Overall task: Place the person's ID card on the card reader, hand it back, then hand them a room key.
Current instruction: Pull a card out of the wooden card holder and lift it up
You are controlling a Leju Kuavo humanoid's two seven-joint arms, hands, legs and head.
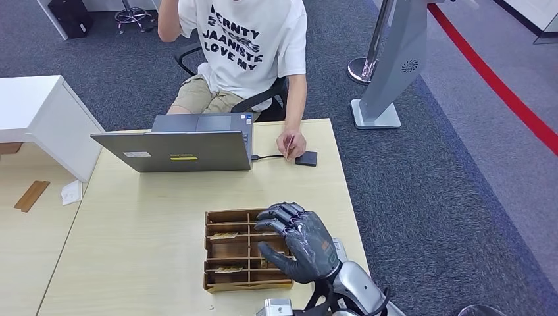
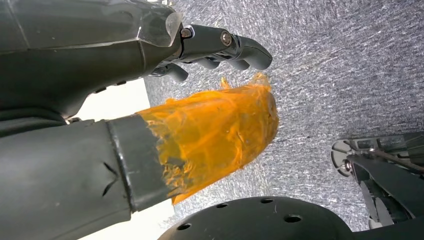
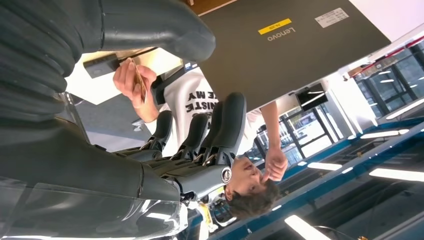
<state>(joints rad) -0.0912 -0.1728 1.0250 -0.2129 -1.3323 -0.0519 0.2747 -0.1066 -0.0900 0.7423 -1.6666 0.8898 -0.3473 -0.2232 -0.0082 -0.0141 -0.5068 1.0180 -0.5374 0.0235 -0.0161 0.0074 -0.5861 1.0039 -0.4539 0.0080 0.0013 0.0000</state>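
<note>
1. Here, your right hand [image 1: 297,241] hovers over the right side of the wooden divided tray [image 1: 230,283], fingers spread and gently curled, holding nothing.
2. Your left hand [image 2: 150,60] hangs above grey carpet; its thumb tip is wrapped in orange tape [image 2: 220,130], fingers loosely bent and empty.
3. The person's hand [image 1: 291,143] pinches the ID card [image 1: 289,145] upright at the table's far edge, just beside the dark card reader [image 1: 306,158].
4. Cards [image 1: 224,235] lie in the tray's slots; a grey laptop [image 1: 177,150] stands beyond.
</note>
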